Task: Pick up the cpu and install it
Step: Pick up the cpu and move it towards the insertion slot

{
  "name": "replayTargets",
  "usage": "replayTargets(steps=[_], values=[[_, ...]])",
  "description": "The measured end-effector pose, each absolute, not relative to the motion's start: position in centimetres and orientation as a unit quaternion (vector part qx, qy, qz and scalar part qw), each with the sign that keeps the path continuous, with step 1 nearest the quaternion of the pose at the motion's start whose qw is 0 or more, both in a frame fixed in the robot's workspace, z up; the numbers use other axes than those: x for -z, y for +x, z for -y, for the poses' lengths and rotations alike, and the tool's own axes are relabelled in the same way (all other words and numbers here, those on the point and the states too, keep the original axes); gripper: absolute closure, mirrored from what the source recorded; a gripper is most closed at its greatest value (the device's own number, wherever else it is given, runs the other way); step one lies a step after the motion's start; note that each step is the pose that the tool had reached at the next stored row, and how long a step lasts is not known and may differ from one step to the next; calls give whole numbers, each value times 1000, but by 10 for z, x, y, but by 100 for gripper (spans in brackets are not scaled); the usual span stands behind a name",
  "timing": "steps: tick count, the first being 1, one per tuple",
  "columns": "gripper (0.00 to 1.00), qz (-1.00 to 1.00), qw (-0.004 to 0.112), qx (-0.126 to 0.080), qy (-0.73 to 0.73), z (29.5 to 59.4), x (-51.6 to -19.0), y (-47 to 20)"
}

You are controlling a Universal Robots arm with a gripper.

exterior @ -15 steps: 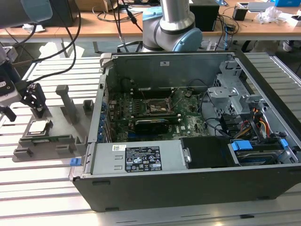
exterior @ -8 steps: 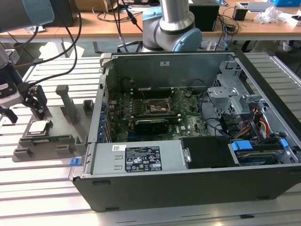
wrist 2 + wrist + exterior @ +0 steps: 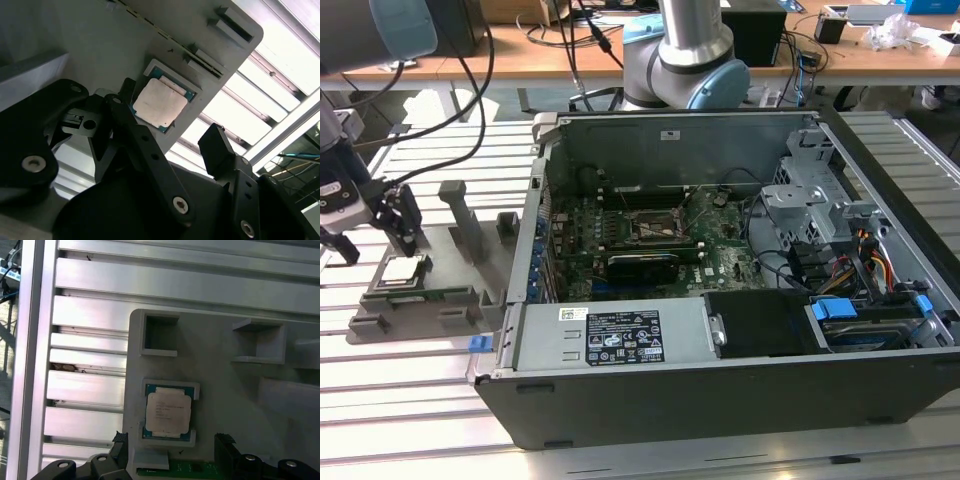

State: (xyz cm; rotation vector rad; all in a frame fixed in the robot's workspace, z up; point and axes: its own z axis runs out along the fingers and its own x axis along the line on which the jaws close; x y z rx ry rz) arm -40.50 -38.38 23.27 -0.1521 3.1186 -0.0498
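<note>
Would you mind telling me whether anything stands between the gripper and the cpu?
Nothing visible does. The cpu lies bare in its recess in the tray. The open gripper hangs above it with a finger to each side and clear space between.

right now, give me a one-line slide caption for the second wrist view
Open claw hovers over the cpu, which sits in a pocket of the grey tray.
</note>
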Motion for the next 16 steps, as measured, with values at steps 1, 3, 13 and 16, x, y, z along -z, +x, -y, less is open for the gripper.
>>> replayTargets(steps=[1,3,13,16], values=[[22,-999,9,16,-49,384,-232,-405],[22,-999,9,16,-49,384,-230,-405],[22,-999,9,16,-49,384,-224,-405],[22,-999,9,16,-49,384,-223,-405]])
